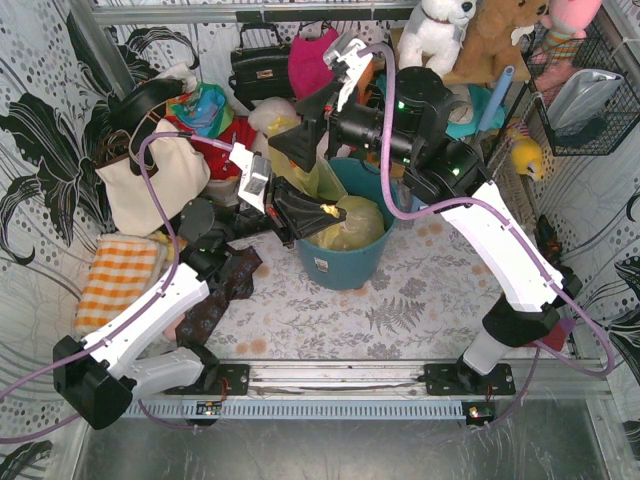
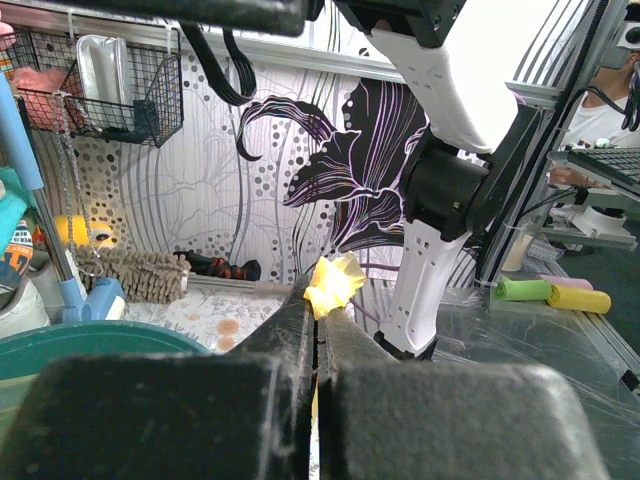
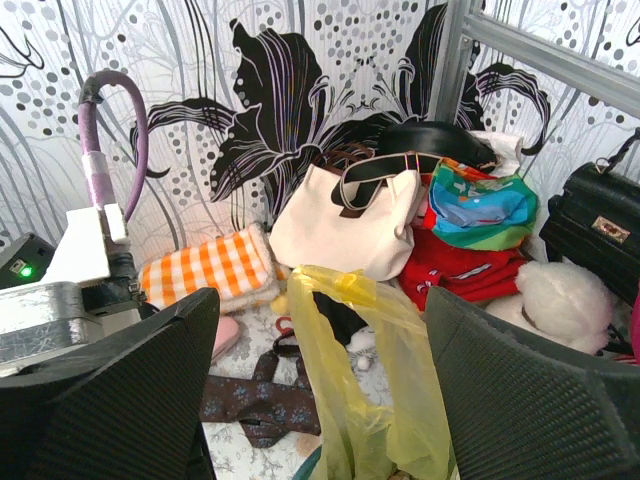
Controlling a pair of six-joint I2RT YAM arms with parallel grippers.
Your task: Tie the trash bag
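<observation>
Here, the left hand (image 2: pixel 318 296) is pressed together, pinching a scrap of the yellow trash bag (image 1: pixel 352 228) at its tips. The bag sits inside the teal bucket (image 1: pixel 345 268) at the middle of the counter (image 1: pixel 430 300), with one strip of its rim drawn upward. The right hand (image 3: pixel 315 300), spread wide, straddles that strip; whether it touches the plastic I cannot tell.

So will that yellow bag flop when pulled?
Probably floppy: the trash bag drapes in a limp, creased strip. Likely light, being thin and translucent. It may slip: only a crumpled tip shows past the shut left jaws.
</observation>
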